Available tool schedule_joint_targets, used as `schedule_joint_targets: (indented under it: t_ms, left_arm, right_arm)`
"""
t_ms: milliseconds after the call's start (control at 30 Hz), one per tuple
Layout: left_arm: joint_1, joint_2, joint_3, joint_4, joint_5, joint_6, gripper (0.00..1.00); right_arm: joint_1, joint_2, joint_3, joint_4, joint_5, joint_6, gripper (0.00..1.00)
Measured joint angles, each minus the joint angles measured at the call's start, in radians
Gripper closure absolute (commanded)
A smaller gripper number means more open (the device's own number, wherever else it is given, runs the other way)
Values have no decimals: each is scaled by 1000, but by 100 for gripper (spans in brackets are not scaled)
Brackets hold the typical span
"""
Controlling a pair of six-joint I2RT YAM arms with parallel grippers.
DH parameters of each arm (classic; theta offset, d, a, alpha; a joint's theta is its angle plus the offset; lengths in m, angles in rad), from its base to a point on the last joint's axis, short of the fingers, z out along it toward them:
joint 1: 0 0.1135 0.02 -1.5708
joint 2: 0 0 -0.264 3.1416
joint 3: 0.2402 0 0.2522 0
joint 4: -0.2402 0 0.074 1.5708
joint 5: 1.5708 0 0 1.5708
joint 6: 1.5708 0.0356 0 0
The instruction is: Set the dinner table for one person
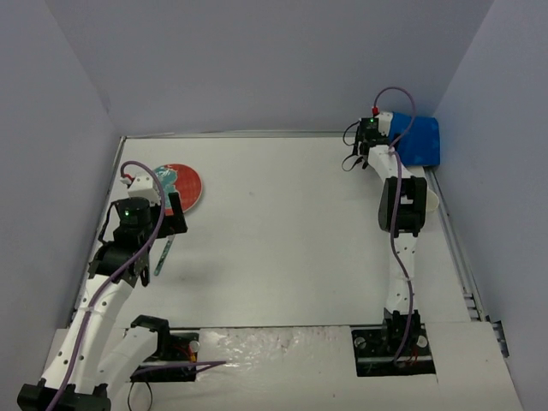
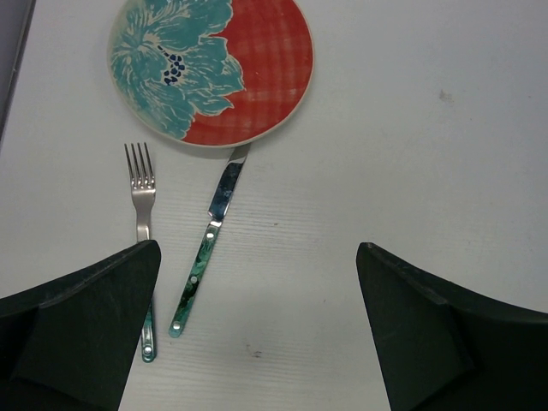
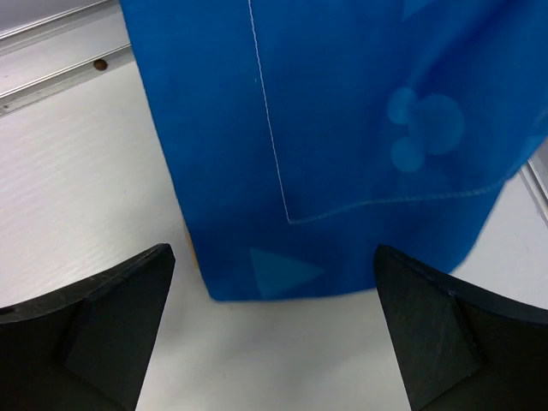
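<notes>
Top view: flat white dinner table (image 1: 282, 231), folded blue cloth placemat (image 1: 418, 141) at its far right corner, by the right arm (image 1: 401, 205); left wrist — left gripper (image 2: 259, 248) wide open, empty, green-handled steel knife (image 2: 208, 240) lengthwise ahead; right wrist — right gripper (image 3: 274, 250) wide open, empty, placemat directly ahead.

I find no words, numbers or brand marks to read; my blue stitched cloth placemat (image 3: 342, 128) bears only a pale mouse-head silhouette and pale triangles.
</notes>
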Motion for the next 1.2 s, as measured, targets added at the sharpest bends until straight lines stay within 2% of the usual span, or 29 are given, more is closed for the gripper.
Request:
schedule_joint_targets:
  t_ms: [100,267,300,333,500,633,867,1033,1133,1200]
  left_arm:
    - [0,6,0,2,2,-18,3]
    - [0,15,0,3,10,-45,3]
    - [0,17,0,5,13,-49,3]
    - [0,20,0,7,15,-52,3]
    - [0,41,0,22,27,-69,3]
    - [0,60,12,34,50,-82,3]
    - [0,72,65,69,91,-107,3]
    - [0,56,68,75,119,-117,3]
    - [0,52,68,74,127,-122,3]
    - [0,51,68,74,134,-126,3]
  right_arm:
    - [-20,62,45,7,-20,-25,22]
    - [-34,79,54,33,-56,-63,87]
    - [-35,79,54,34,-62,-74,95]
    - [-35,79,54,35,-70,-90,99]
    - [-32,62,54,31,-105,-146,100]
    - [-2,-19,54,-1,-139,-210,100]
    - [141,-365,78,-25,-276,-246,100]
    - [184,-685,-14,26,-396,-210,94]
    - [161,-855,-148,62,-422,-155,84]
    - [146,-938,-267,96,-443,-106,63]
